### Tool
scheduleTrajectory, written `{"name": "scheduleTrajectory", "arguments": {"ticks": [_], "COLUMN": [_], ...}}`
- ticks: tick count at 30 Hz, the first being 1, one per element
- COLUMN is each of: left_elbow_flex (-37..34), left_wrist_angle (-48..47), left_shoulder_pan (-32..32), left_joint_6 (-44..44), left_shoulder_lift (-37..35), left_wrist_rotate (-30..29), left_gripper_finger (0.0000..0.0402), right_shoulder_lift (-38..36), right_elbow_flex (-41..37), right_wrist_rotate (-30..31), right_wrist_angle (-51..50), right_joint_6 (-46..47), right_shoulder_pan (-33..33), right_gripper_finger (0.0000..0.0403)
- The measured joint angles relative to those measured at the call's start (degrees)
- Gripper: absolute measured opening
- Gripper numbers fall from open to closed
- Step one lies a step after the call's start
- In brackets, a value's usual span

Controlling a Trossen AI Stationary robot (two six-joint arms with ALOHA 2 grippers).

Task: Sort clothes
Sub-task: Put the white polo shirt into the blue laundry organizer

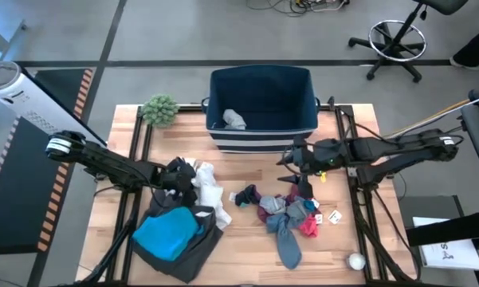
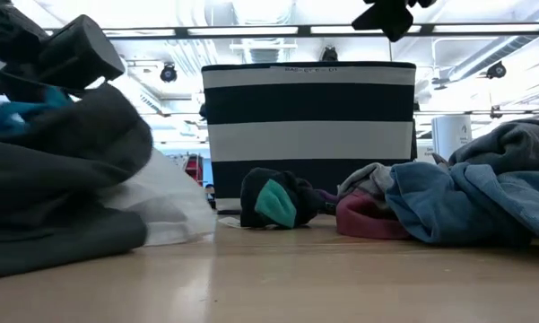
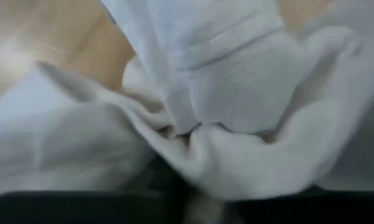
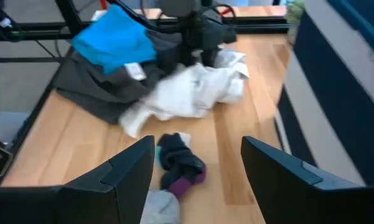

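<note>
Together, one bin (image 1: 262,108), several garments (image 1: 283,215).

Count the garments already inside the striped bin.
1: a light grey piece lies on the bin floor, near its front-left corner. Others may be hidden by the walls.

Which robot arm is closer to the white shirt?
Left. The left gripper is down on the white garment; the right gripper hovers open off to its side, above the socks.

a lab or workshop: grey floor, loose cables (image 1: 307,6), rolling stool (image 1: 397,38) (ceiling pipes overhead).
</note>
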Motion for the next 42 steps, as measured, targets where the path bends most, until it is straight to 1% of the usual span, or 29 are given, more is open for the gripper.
{"name": "scheduleTrajectory", "arguments": {"ticks": [1,2,6,8,11,17,23,27,35,42], "left_elbow_flex": [0.3,0.8,4.5,7.9,13.4,24.9,35.8,42.4,53.3,60.7], "left_wrist_angle": [-0.4,-0.6,-4.4,-6.2,-11.8,-22.8,-32.7,-36.8,-39.7,-40.0], "left_shoulder_pan": [0.0,0.1,0.1,0.0,0.0,-0.2,-0.6,-0.8,-0.8,-0.8], "left_joint_6": [0.6,1.1,3.3,4.7,6.8,9.2,11.1,12.3,17.4,21.2], "left_shoulder_lift": [-0.4,-0.7,-3.3,-4.9,-7.0,-10.1,-11.1,-11.2,-11.3,-11.3], "left_wrist_rotate": [0.0,0.0,0.1,0.1,-0.8,-5.7,-8.3,-9.3,-10.6,-10.9], "left_gripper_finger": [0.0032,0.0022,0.0016,0.0016,0.0016,0.0016,0.0016,0.0016,0.0016,0.0016], "right_shoulder_lift": [0.0,0.0,0.0,0.0,0.0,0.0,0.0,-0.1,-0.1,-0.1], "right_elbow_flex": [-0.2,-0.3,0.2,0.8,1.6,2.4,2.6,2.6,2.6,2.6], "right_wrist_rotate": [0.0,0.0,1.6,1.6,1.9,3.1,3.2,3.4,3.3,3.4], "right_wrist_angle": [0.6,0.8,0.9,0.8,1.0,0.7,0.8,0.8,0.8,0.8], "right_joint_6": [0.3,0.5,0.5,0.5,0.4,0.0,0.5,0.7,0.9,0.9], "right_shoulder_pan": [0.4,0.8,2.2,2.7,3.5,4.8,5.4,5.6,5.8,6.0], "right_gripper_finger": [0.0222,0.0222,0.0222,0.0221,0.0217,0.0217,0.0219,0.0213,0.0212,0.0213]}}
